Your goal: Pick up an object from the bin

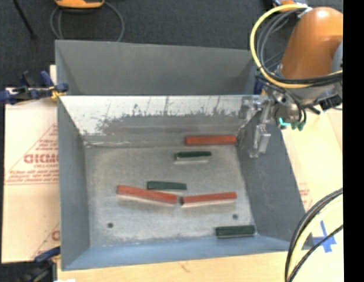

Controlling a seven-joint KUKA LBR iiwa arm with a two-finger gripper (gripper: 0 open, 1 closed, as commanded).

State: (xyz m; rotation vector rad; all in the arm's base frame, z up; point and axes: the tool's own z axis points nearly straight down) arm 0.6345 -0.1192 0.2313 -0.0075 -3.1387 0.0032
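We see the arm, under its orange cover, reaching into the grey metal bin from the right. Its jaws hang low at the bin's right side, close to the far right corner. We cannot tell how far the jaws stand open, and we make out no thing between them.

Nearest to them lies a long flat red bar, stretched along the foot of the far wall. Its right end is just beside the jaws, and we cannot tell whether the two touch. Just in front of it, towards the middle, lies a short flat dark green bar with a pale edge.

In the middle of the floor we find three more close together: a second dark green bar, a slightly tilted red bar just in front of it, and a third red bar whose left end meets the tilted one's right end. A last dark green bar lies alone by the near wall, towards the right, well apart from the jaws.
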